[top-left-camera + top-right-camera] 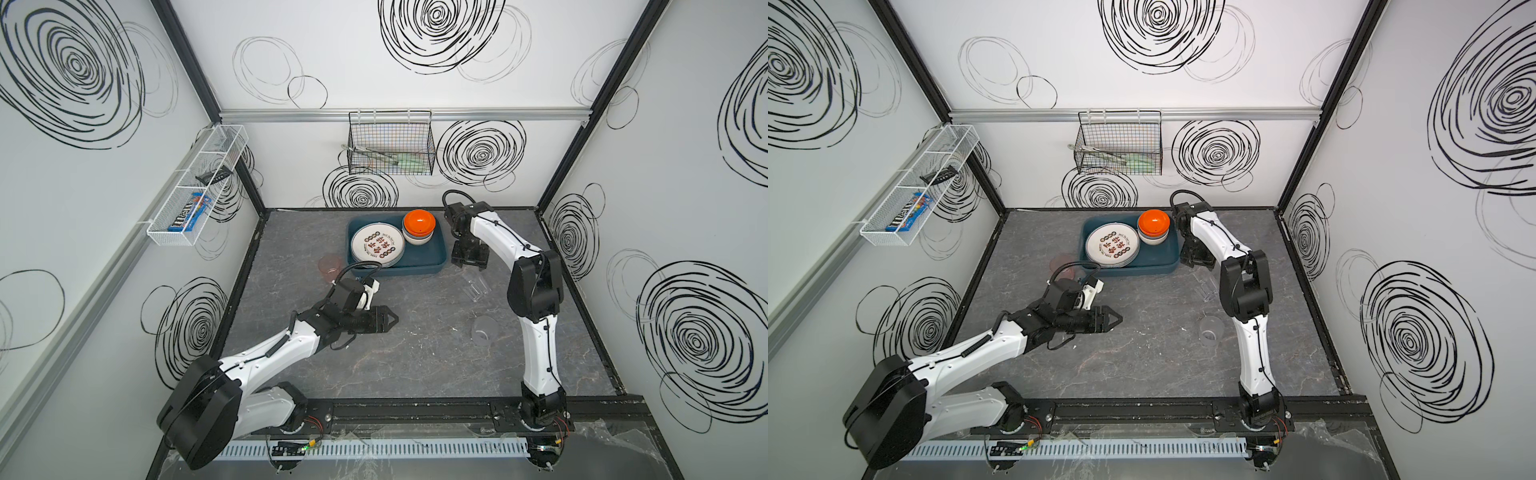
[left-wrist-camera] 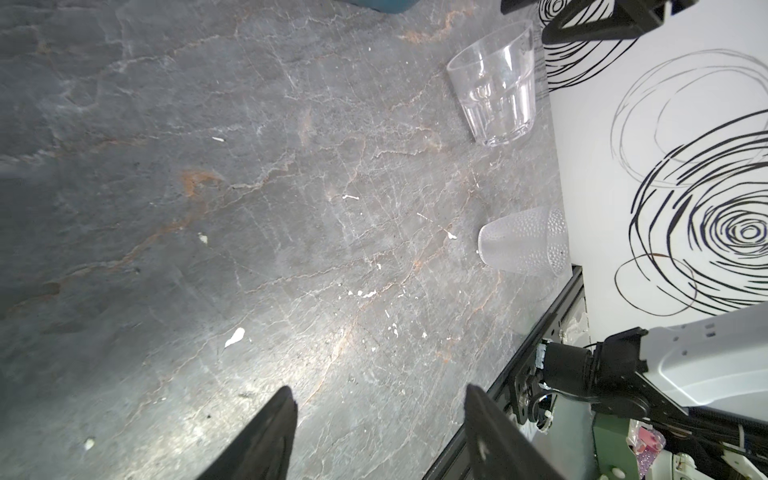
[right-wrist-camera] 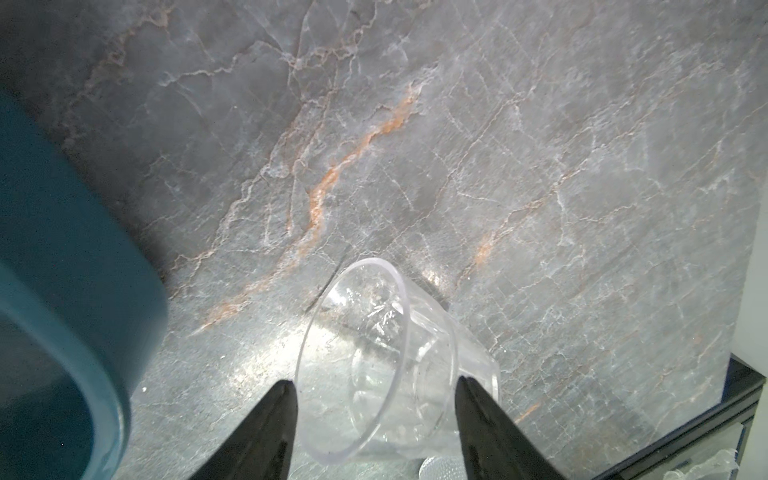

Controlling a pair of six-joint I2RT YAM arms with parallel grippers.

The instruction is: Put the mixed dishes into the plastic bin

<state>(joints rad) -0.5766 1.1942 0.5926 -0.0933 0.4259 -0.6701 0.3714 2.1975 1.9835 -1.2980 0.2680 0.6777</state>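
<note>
Left hand (image 2: 378,390) released, empty. Right hand (image 3: 374,382): jaws flank clear tumbler (image 3: 374,353), contact cannot be told. Pink tumbler (image 1: 329,262) faint in both top views; plastic bin (image 3: 83,270) cropped in right wrist view.

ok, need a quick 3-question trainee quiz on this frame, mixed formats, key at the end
1. True or false: the clear faceted plastic tumbler between the fingers of the right gripper stands upright.
2. What tops the stack of nested bowls in the dark teal rectangular plastic bin? A an orange bowl; B a fork; C a spoon.
3. How many see-through tumblers sit on the grey marbled table, outside the bin?

Key:
1. False, it lies on its side.
2. A.
3. Three: the faceted one, a pink tumbler and a dotted clear tumbler.
</note>
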